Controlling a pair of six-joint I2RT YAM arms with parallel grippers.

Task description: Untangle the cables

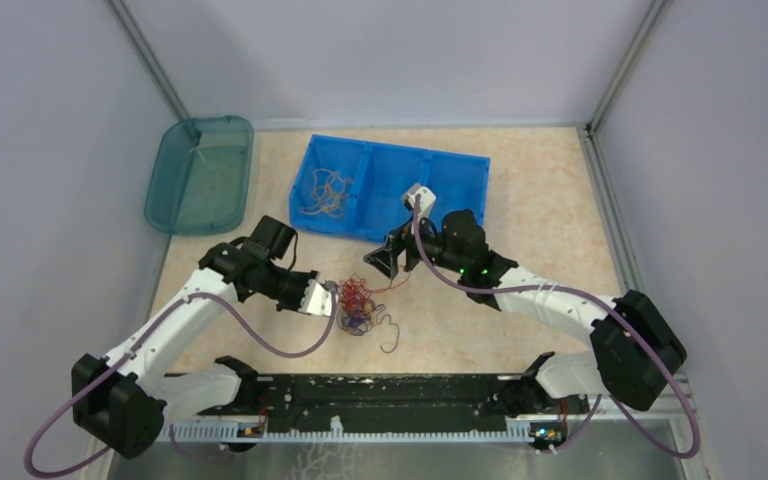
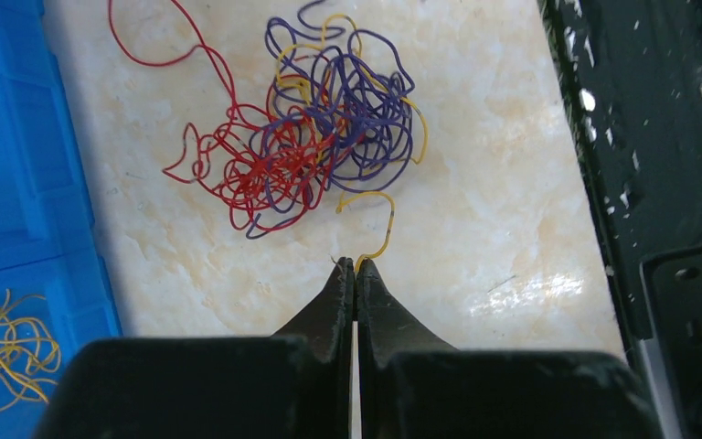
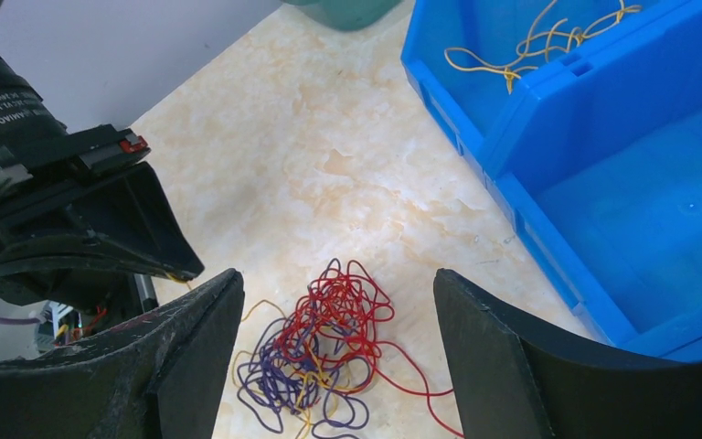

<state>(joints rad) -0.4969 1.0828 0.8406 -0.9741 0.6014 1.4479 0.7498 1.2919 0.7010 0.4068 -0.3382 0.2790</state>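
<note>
The left gripper [image 2: 355, 267] is clamped on the yellow cable [image 2: 382, 218]; the right gripper [image 3: 336, 279] gapes above the tangle [image 2: 315, 137]. Pull slowly; pin the rest.

Each arm is built of white tube-like links joined by bulky black joints: the left arm [image 1: 175, 320] at lower left, the right arm [image 1: 550, 300] at lower right. A lilac cable [image 1: 30, 452] loops along each. Both are bolted to a black rail [image 1: 380, 395] flecked with white. The left claw [image 2: 355, 265] and the right claw [image 3: 336, 279] have matte black tapering fingers. Small green lights [image 1: 470, 268] glow on the right arm.
</note>
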